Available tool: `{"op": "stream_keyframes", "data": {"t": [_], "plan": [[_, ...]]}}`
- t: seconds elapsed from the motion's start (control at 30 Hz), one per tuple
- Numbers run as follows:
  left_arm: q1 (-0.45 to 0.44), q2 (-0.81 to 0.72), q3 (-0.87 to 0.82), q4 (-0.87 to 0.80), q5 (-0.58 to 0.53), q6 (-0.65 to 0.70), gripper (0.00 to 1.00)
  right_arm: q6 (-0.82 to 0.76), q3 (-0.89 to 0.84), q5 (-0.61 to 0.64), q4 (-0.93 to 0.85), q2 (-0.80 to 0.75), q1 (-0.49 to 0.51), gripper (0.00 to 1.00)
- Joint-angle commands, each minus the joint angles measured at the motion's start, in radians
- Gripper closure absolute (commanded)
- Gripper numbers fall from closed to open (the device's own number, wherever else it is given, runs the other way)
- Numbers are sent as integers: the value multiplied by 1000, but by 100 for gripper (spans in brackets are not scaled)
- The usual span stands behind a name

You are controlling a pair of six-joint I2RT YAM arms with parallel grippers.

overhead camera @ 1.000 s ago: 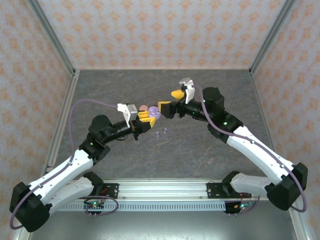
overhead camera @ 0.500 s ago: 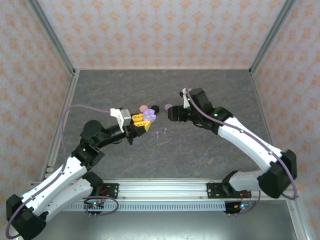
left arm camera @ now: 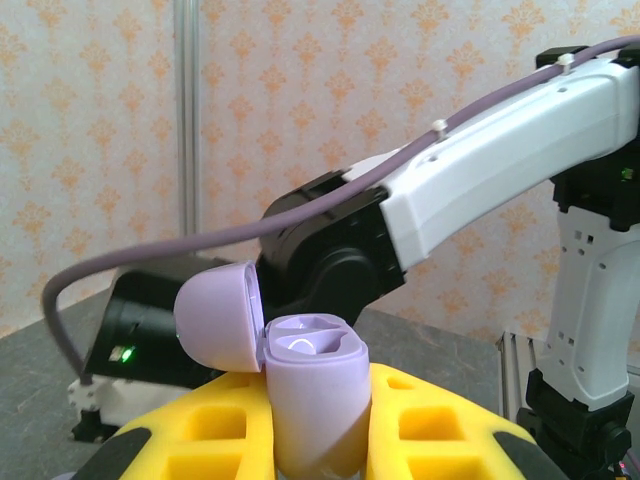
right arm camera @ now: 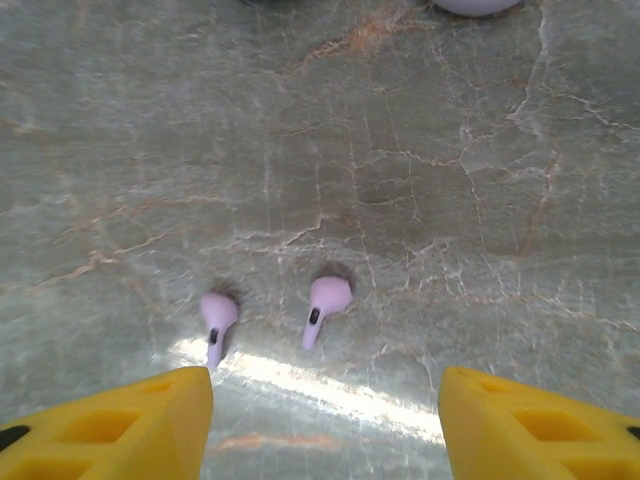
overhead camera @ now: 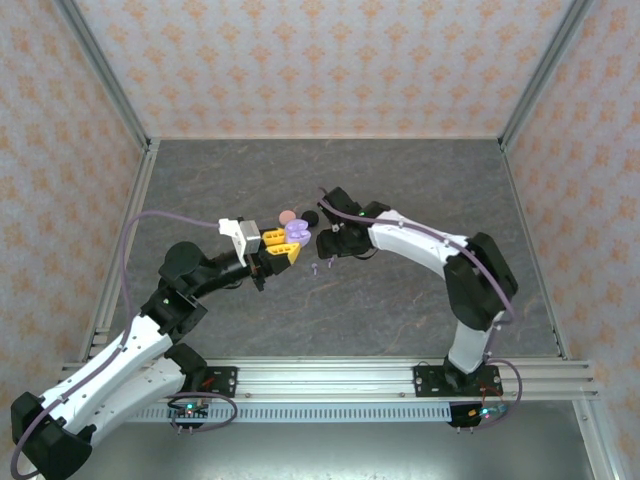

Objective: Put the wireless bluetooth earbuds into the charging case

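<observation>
**A:** What is on the left?

**B:** The left arm (overhead camera: 150,330) reaches from the near-left corner toward the middle of the table (overhead camera: 430,190). The left gripper (overhead camera: 280,245) is clamped on the purple charging case (left arm camera: 315,400), its yellow fingers (left arm camera: 440,425) pressing it from both sides.

**A:** How does the case sit?

**B:** Upright between the fingers. In the left wrist view its lid (left arm camera: 218,315) is swung open to the left and the hollows inside face up.

**A:** Anything beside it?

**B:** Just beyond it a pink disc (overhead camera: 287,216) and a black disc (overhead camera: 311,216) lie side by side on the table.

**A:** And the earbuds?

**B:** A purple earbud (right arm camera: 217,312) and a second earbud (right arm camera: 326,297) lie on the bare table, near each other but not touching. They are a little to the right of the case, toward the near edge. Neither is in the case, and no finger touches them.

**A:** And on the right?

**B:** The right gripper (right arm camera: 325,410) hangs over that spot. Its two yellow fingertips (right arm camera: 110,425) are spread wide with nothing between them. In the right wrist view both buds lie just ahead of the gap, stems pointing toward the camera. The right arm (overhead camera: 470,275) arches back from there to its base at the near right.
</observation>
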Motion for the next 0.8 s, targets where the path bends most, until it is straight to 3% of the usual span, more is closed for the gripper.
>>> {"op": "stream_keyframes", "data": {"t": [0.0, 0.37, 0.77], "plan": [[-8, -14, -7, 2, -4, 16, 100, 20, 54, 58, -48, 61, 9, 40], [-8, -13, -10, -1, -12, 22, 100, 13, 130, 52, -37, 213, 24, 49], [-9, -5, -7, 1, -16, 24, 100, 27, 144, 37, -80, 253, 31, 58]]}}
